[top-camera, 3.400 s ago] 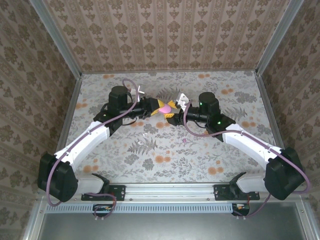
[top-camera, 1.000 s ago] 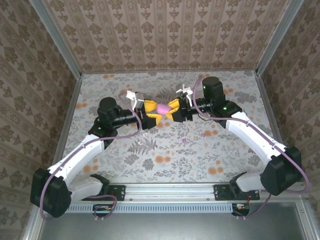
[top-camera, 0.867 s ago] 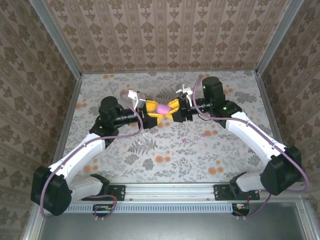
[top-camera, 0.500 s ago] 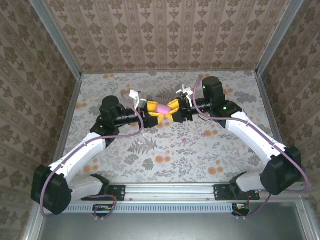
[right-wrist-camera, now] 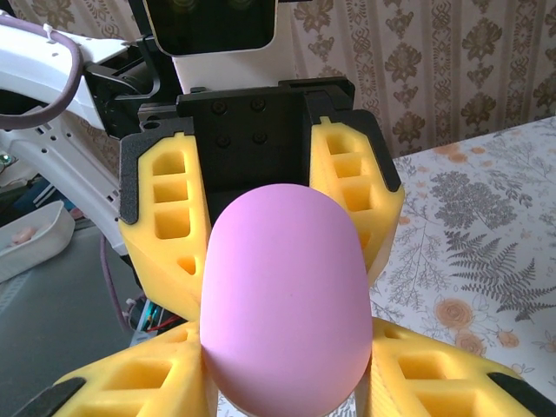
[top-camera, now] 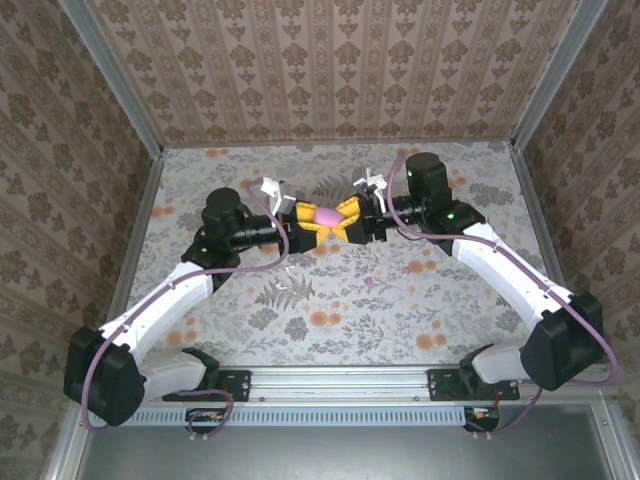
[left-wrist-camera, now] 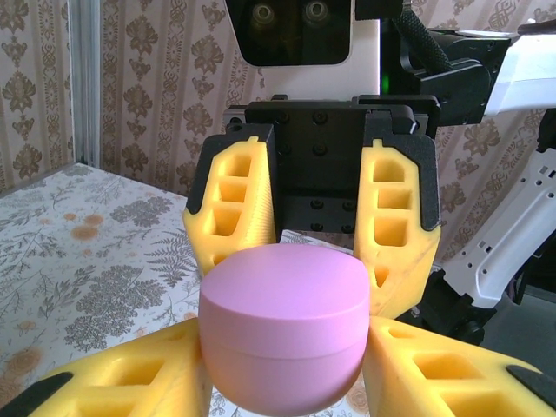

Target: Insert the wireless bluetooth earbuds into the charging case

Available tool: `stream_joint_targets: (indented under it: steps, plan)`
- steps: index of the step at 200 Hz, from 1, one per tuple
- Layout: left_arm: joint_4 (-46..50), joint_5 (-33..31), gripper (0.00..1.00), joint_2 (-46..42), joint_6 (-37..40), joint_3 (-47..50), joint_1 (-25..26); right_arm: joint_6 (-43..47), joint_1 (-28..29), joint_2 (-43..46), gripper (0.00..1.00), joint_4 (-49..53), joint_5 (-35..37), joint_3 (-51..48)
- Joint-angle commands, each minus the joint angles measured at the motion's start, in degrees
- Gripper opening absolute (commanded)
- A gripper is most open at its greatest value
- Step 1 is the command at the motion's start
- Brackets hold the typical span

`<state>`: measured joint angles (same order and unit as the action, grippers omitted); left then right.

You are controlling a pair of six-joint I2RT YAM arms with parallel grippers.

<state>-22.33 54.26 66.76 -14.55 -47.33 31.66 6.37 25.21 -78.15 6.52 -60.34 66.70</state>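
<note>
While both arms meet above the far middle of the flowered tabletop [top-camera: 330, 305], the left gripper [top-camera: 311, 224] and the right gripper [top-camera: 344, 219] each clench yellow fingers [left-wrist-camera: 139, 382] on the closed pink charging case [top-camera: 326, 215], holding it off the surface, and a tiny pinkish earbud [top-camera: 368, 283] lies nearer the bases.

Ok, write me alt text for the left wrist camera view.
A closed pink charging case is clamped between the left gripper's yellow fingers in the foreground; the right gripper's yellow fingers grip it from behind. Floral-print table at left.
</note>
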Motion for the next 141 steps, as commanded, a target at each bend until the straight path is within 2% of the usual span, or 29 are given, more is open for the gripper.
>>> stream_joint_targets:
  steps: [1, 35, 96, 125, 141]
  plan:
    - [-0.4, 1.5, 0.48, 0.1, 0.0, -2.1, 0.8, 1.7, 0.0, 0.4, 0.4, -0.4, -1.1, 0.5]
    - [0.1, 1.8, 0.47, 0.1, 0.3, -2.2, 0.8, 2.1, 0.1, 0.4, 0.4, -0.4, -0.8, 0.4]
    - [1.1, 2.1, 0.38, 0.2, 0.7, -2.8, 1.0, 2.7, 0.0, 0.3, 0.43, 0.4, -0.5, 0.4]
    - [1.5, 0.7, 0.37, -0.1, 1.3, -2.7, 1.0, 2.8, -0.1, 0.7, 0.52, 0.9, 1.5, 0.4]
    - [1.7, -1.3, 0.37, -0.7, 1.8, -2.1, 1.0, 2.2, -0.2, 1.4, 0.6, 0.8, 3.8, 0.1]
